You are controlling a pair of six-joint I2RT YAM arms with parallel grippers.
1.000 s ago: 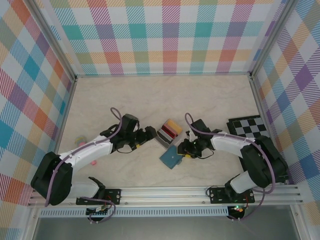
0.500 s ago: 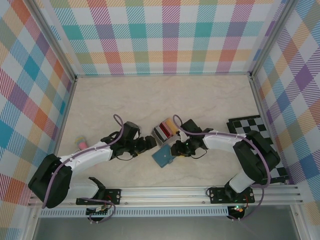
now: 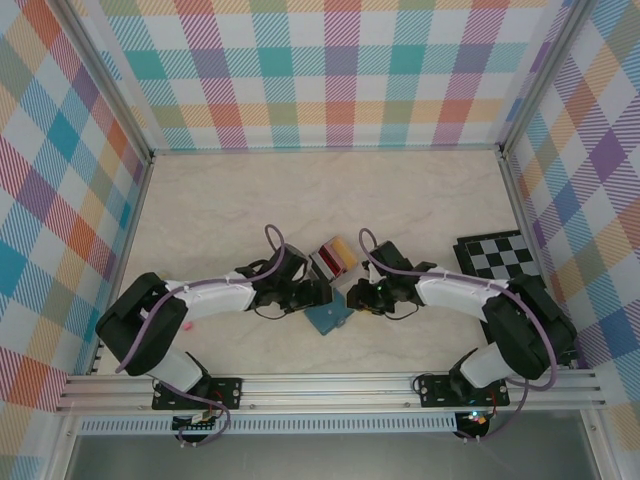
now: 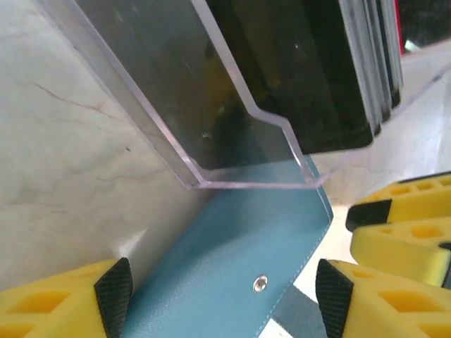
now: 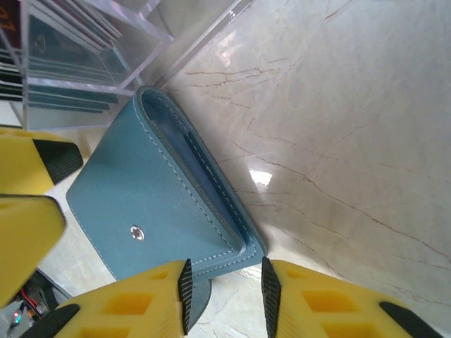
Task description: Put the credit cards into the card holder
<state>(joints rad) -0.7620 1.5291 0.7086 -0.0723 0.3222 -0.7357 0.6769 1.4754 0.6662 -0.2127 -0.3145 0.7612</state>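
The teal card holder lies just in front of a clear rack holding the credit cards, which show red, yellow and dark. My left gripper is open and straddles the card holder, with the snap stud between its pads and the rack just beyond. My right gripper is partly open at the near corner of the card holder, whose folded edge is turned up off the table. The cards stand at the upper left of the right wrist view.
A black-and-white chequered board lies at the right, behind the right arm. Checked walls close the table on three sides, and a metal rail runs along the near edge. Bare tabletop stretches behind the rack.
My left arm has swung right until its gripper is over the card holder, with its jaws narrowing. The right gripper and the card holder have shifted slightly left.
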